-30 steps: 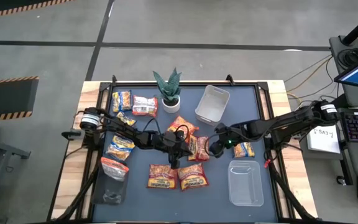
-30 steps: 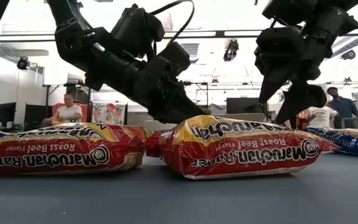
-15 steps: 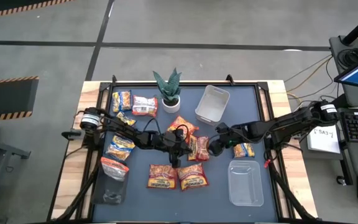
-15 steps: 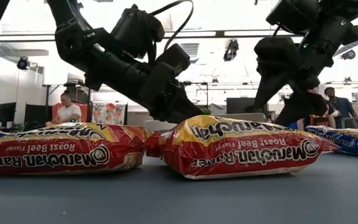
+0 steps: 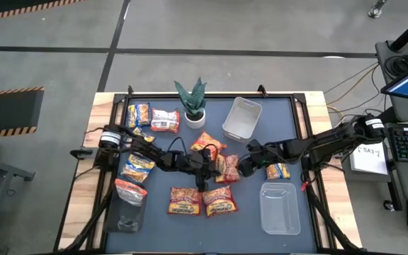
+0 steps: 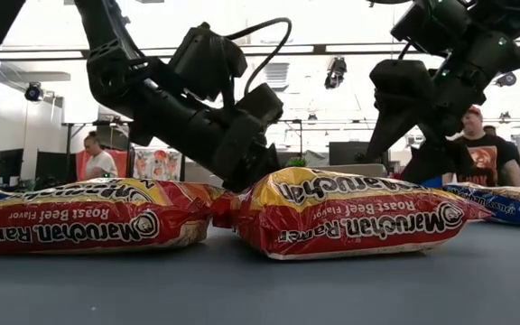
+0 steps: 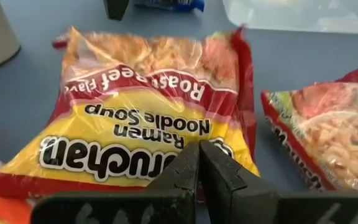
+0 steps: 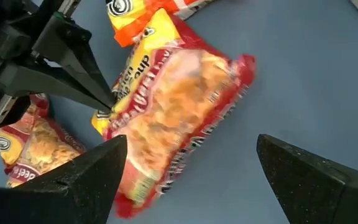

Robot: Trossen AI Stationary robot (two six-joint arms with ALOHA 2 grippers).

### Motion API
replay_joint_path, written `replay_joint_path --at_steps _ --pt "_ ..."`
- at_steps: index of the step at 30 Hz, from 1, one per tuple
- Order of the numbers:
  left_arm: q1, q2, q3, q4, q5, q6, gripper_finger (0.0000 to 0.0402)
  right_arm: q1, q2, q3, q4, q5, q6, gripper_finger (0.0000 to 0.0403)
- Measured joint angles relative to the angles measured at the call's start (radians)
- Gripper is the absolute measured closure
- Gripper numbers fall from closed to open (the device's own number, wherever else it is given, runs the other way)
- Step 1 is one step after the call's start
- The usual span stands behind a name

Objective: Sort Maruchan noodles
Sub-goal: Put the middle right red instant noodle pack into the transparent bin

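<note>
Hovering my wide-open right gripper [image 8: 185, 180] over the red-and-yellow plastic noodle packet [image 8: 179, 118]; my shut left gripper [image 7: 199, 163] touches its edge.

One camera hangs overhead, looking straight down on the whole tabletop [image 5: 296, 117]. Another sits at tabletop level, close behind two packets, facing the room. Both wrist cameras look down closely at the same roast beef packet [image 7: 142, 118].

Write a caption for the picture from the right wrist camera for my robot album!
Open right gripper hovers over a Roast Beef ramen packet while the shut left gripper touches its edge.
</note>
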Motion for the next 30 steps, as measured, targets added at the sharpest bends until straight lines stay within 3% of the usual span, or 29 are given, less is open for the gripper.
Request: replay_joint_path --at_steps 9,17,30 --pt "0.0 -0.001 -0.001 -0.048 -0.007 -0.007 0.0402 -0.002 0.0 -0.061 0.181 0.002 0.021 0.0053" --pt "0.0 0.002 -0.005 -0.044 -0.007 -0.007 0.0402 -0.002 0.016 -0.07 0.196 0.036 0.022 0.0053" --pt "0.0 0.004 -0.008 -0.025 -0.007 -0.006 0.0402 -0.004 0.269 -0.056 0.449 -0.003 -0.022 0.0055"
